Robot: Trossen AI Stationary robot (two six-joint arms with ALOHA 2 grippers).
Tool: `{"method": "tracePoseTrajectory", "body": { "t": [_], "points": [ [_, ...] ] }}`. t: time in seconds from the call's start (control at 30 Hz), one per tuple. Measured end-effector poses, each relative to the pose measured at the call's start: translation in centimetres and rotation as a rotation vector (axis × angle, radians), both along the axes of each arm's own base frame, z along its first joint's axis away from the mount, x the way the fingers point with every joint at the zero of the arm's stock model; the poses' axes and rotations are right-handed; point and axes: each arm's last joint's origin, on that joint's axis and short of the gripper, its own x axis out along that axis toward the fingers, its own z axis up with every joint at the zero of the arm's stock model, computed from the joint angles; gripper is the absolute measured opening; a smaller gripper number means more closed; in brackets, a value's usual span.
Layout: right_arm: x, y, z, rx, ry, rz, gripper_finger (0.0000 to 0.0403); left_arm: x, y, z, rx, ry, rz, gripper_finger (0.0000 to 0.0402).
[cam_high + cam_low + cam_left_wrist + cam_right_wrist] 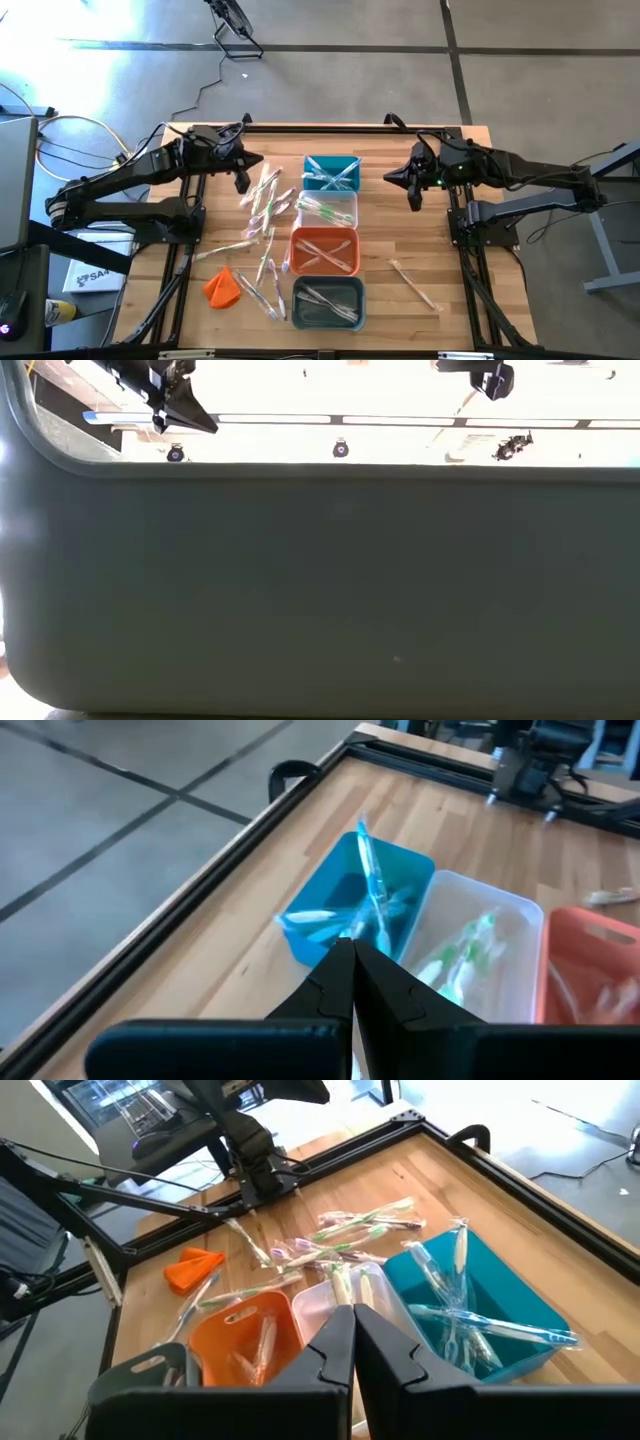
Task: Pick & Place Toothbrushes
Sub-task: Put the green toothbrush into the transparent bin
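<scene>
We hover both pincers, left [243,184] and right [415,199], clenched and empty; next we must open over the loose toothbrushes [262,205] on the surface [420,315]

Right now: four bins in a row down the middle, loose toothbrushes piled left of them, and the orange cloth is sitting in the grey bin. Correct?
Not quite. The orange cloth lies on the bare table, left of the grey bin, not in it; the high view shows this. Four bins in a row and the loose toothbrushes to their left are right.
</scene>
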Motion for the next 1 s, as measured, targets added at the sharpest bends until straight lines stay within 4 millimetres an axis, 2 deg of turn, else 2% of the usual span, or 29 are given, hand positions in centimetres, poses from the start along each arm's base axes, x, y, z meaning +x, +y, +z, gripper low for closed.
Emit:
{"method": "tracePoseTrajectory", "body": {
  "t": [1.0],
  "points": [
    [-0.02,-0.14,0.00,-0.036,0.005,-0.034,0.0002,-0.02,0.00,-0.09,-0.003,0.010,0.004,0.0000]
  ]
}}
